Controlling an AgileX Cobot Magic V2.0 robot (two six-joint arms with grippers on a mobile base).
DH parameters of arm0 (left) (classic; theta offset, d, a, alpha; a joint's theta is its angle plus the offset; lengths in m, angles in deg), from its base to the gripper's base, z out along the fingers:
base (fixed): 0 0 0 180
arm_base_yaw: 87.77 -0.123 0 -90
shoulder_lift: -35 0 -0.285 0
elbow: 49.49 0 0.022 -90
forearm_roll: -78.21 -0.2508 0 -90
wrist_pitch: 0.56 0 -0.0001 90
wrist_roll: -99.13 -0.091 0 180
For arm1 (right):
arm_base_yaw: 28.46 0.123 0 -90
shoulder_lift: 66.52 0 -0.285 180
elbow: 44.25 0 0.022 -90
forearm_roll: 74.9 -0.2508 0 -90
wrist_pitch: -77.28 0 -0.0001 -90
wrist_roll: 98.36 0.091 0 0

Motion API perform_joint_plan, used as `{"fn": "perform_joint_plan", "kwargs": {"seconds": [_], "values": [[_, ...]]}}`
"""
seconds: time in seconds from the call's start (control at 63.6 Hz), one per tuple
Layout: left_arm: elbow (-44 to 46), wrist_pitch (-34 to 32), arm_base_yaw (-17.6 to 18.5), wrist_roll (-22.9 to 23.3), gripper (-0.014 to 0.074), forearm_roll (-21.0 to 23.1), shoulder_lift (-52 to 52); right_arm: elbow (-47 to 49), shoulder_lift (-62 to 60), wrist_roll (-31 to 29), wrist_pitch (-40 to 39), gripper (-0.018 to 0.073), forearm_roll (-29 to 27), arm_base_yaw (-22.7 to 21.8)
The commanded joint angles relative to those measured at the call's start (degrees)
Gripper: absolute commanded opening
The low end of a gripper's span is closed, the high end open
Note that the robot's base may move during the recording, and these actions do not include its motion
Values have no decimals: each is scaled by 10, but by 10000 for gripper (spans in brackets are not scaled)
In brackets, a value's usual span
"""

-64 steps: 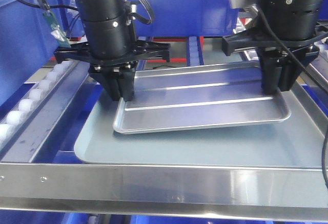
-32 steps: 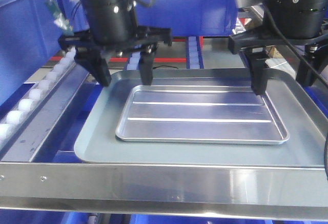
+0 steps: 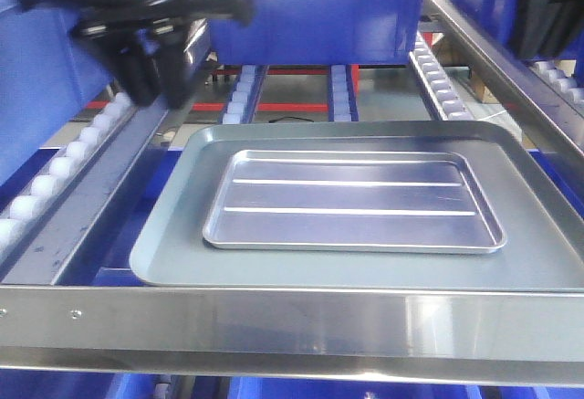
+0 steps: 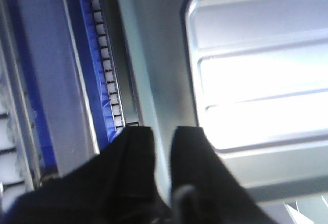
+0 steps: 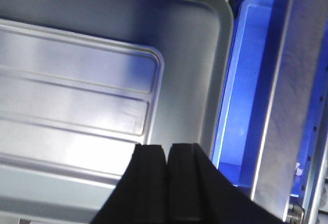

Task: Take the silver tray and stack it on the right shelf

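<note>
1. Now lying flat inside the larger matte grey tray point(image 3: 164, 267): the shiny rectangular silver tray point(image 3: 351, 200) with rounded corners, a low raised rim and two long ribs along its base.
2. Both carried on the steel-framed right shelf point(image 3: 292, 326), with rails of white plastic rollers point(image 3: 55, 175) running along its left side and more rollers at the far right.
3. Raised at the upper left of the front view, blurred, clear of both trays: the black left pincer point(image 3: 151, 70).
4. Seen from the left wrist, hanging over the grey tray's left rim, beside the silver tray's bright corner point(image 4: 205, 8); black fingers point(image 4: 192, 157) close together with a narrow slit between them, gripping nothing.
5. Barely visible at the top right edge of the front view: the dark body of the right arm point(image 3: 547, 6).
6. Seen from the right wrist, the right pincer point(image 5: 165, 155) with fingers point(image 5: 148, 167) pressed together, clamped on nothing, poised above the grey tray near the silver tray's end.
7. Behind the shelf, blue plastic bins point(image 3: 310, 11).
</note>
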Motion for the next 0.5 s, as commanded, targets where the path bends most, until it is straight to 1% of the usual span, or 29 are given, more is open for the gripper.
{"fn": "perform_joint_plan", "kwargs": {"seconds": [0.0, 0.252, 0.44, 0.487], "values": [[-70, -75, 2, 0, -97, -11, 79, -30, -56, -11, -50, 57, 14, -3], [-276, -226, 2, 0, -92, -14, 216, -192, -163, -23, -134, 57, 14, -3], [-405, -340, 2, 0, -92, -33, 316, -326, -256, -25, -199, 57, 14, -3], [-435, -360, 2, 0, -92, -40, 347, -352, -286, -25, -212, 57, 14, -3]]}}
